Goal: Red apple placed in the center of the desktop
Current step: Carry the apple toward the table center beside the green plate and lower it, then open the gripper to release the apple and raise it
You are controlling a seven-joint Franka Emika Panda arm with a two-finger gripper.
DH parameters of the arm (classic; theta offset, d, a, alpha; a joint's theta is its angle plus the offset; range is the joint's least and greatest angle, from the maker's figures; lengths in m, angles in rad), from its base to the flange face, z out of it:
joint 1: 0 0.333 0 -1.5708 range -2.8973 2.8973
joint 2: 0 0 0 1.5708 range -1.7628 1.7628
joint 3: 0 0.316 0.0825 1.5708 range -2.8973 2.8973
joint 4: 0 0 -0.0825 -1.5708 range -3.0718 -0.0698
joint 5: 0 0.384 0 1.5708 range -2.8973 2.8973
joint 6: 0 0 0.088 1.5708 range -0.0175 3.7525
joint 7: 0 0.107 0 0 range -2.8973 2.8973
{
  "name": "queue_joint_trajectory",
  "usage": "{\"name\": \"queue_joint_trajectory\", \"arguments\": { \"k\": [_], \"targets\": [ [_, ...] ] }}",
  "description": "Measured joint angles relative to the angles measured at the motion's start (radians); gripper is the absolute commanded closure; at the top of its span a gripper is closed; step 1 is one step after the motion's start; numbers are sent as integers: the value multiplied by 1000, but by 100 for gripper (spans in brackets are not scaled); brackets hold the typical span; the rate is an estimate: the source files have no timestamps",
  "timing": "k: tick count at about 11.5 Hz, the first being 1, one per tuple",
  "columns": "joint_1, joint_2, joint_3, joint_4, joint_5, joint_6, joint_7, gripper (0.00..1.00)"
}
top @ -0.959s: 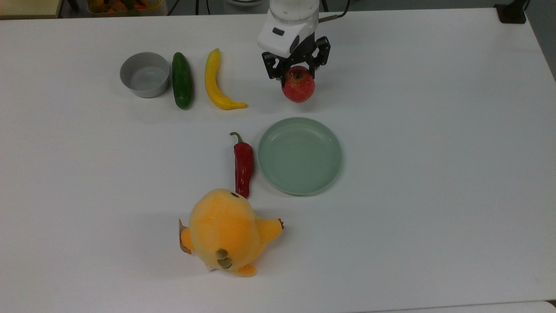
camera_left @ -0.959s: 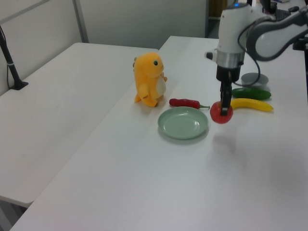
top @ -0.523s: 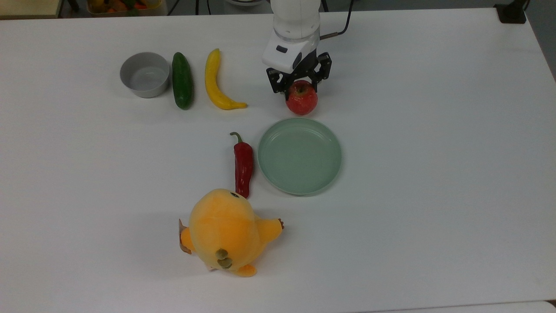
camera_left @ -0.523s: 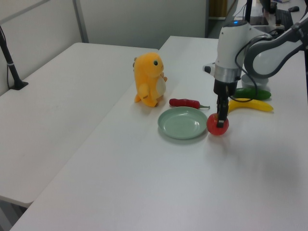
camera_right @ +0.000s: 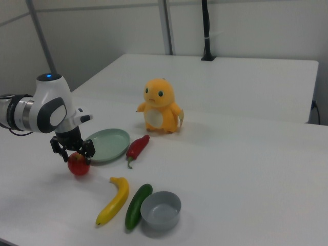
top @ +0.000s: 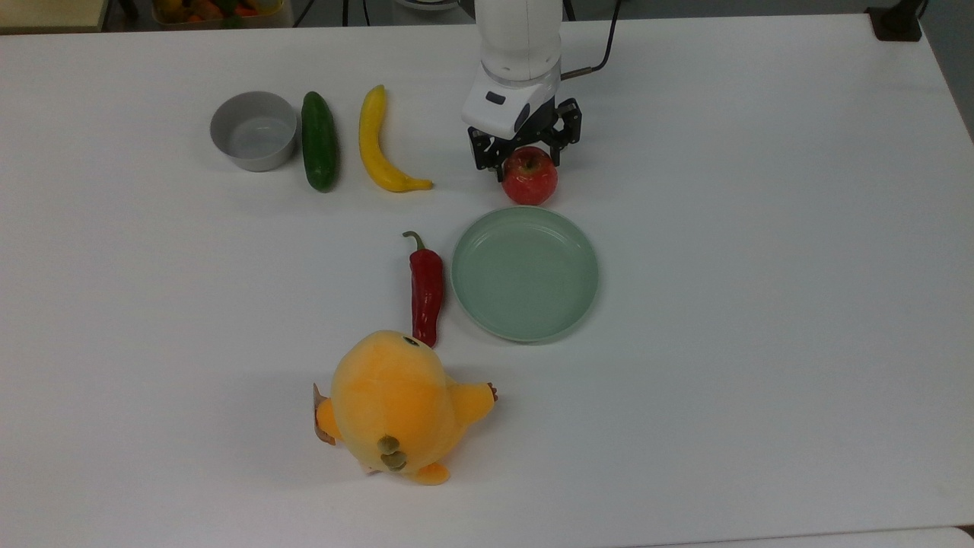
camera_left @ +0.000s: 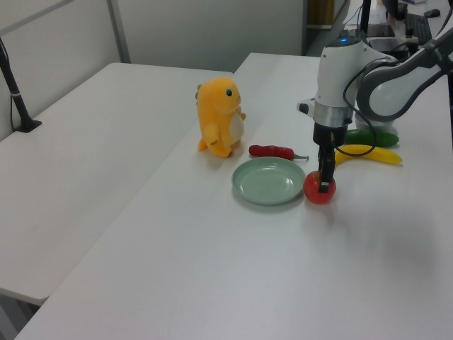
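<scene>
The red apple (top: 530, 180) sits low on the white desktop (top: 761, 228), just beyond the far rim of the pale green plate (top: 525, 274) in the top view. My gripper (top: 526, 157) comes down on it from above, opening around the apple's upper half. In the left view the apple (camera_left: 320, 191) is at the plate's right edge, with the gripper (camera_left: 324, 183) straight over it. In the right view the apple (camera_right: 78, 164) lies left of the plate, under the gripper (camera_right: 75, 155). Whether the apple touches the desktop I cannot tell.
A red chili pepper (top: 426, 293) lies along the plate's left side in the top view. An orange plush toy (top: 396, 407) stands nearer the front edge. A yellow banana (top: 377, 141), a green cucumber (top: 319, 141) and a grey bowl (top: 253, 131) line up left of the gripper.
The gripper has carried the apple down and towards the plate; it hung higher a second ago. The last half second brought only a small further drop.
</scene>
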State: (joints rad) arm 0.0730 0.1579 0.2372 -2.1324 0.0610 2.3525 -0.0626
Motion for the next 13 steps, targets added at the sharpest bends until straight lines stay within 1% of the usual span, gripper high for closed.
{"name": "queue_joint_trajectory", "arguments": {
  "k": [5, 7, 9, 11, 13],
  "targets": [
    [0, -1, 0, 6, 0, 0, 6, 0],
    [0, -21, 0, 17, 0, -16, 26, 0],
    [-4, -62, 0, 81, 0, -154, 41, 0],
    [-6, -106, -9, 182, 0, -327, 51, 0],
    [-7, -146, -43, 286, 0, -473, 53, 0]
  ]
}}
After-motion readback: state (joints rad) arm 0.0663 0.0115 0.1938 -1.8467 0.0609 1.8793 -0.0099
